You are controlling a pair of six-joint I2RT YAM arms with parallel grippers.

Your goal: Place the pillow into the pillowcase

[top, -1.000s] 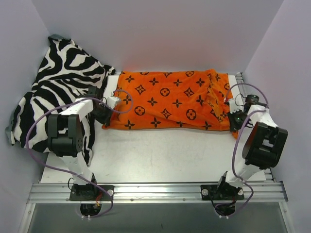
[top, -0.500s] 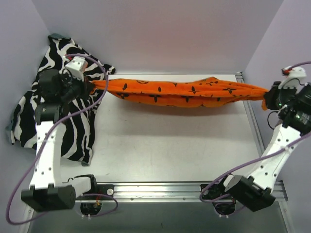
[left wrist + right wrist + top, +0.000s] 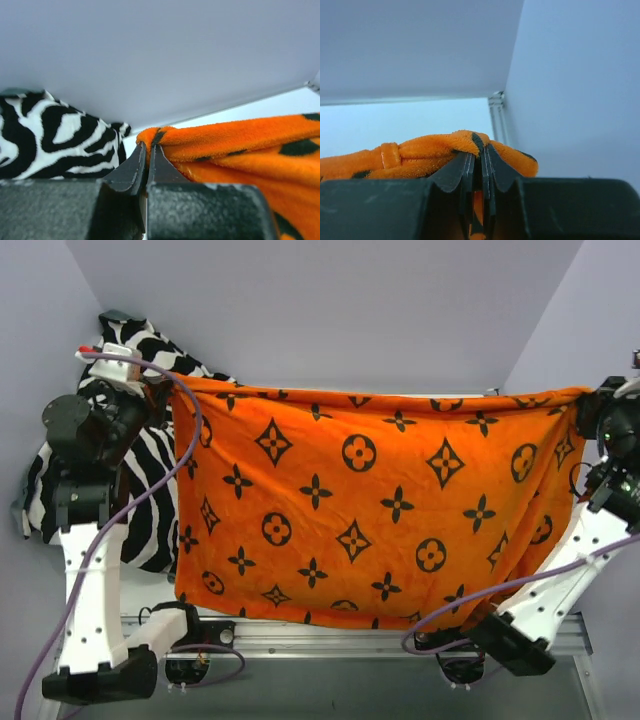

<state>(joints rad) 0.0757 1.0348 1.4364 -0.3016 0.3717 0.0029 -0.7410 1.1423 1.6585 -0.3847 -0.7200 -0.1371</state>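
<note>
My left gripper (image 3: 146, 147) and right gripper (image 3: 479, 152) each clamp a top corner of the hanging pillowcase (image 3: 360, 510); either thin pinch may slip under its weight and drop it.

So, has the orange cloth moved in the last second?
Yes: lifted up. The pillowcase now hangs between the left gripper and right gripper, its lower edge reaching the front rail.

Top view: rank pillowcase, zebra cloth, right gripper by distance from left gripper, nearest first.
1. pillowcase: corner pinched in the left gripper.
2. zebra cloth: just beside, far left.
3. right gripper: far right, holding the other corner.
</note>
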